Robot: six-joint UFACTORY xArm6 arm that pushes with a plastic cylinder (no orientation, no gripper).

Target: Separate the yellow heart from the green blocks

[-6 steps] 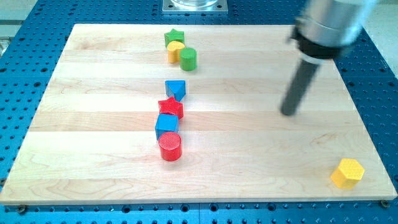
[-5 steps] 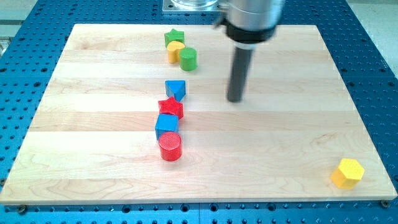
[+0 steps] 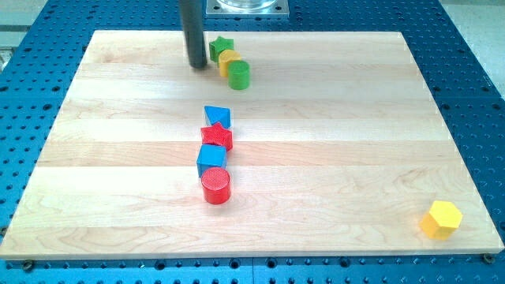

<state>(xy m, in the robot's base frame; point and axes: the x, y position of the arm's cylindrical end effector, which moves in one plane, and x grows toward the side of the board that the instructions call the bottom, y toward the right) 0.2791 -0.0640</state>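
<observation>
The yellow heart [image 3: 229, 59] lies near the board's top middle, wedged between a green star [image 3: 220, 47] above-left of it and a green cylinder [image 3: 239, 76] below-right of it; all three touch or nearly touch. My tip [image 3: 196, 65] rests on the board just left of the yellow heart and green star, a small gap away from them. The rod rises straight up out of the view's top.
A column of blocks stands mid-board: a blue triangular block [image 3: 218, 117], a red star [image 3: 217, 136], a blue cube [image 3: 211, 159] and a red cylinder [image 3: 215, 185]. A yellow hexagon [image 3: 440, 218] sits at the bottom right corner of the wooden board [image 3: 118, 181].
My tip swept from the board's right side to the left, ending left of the green star. The yellow heart shifted slightly right; the blue triangular block moved a little up-left.
</observation>
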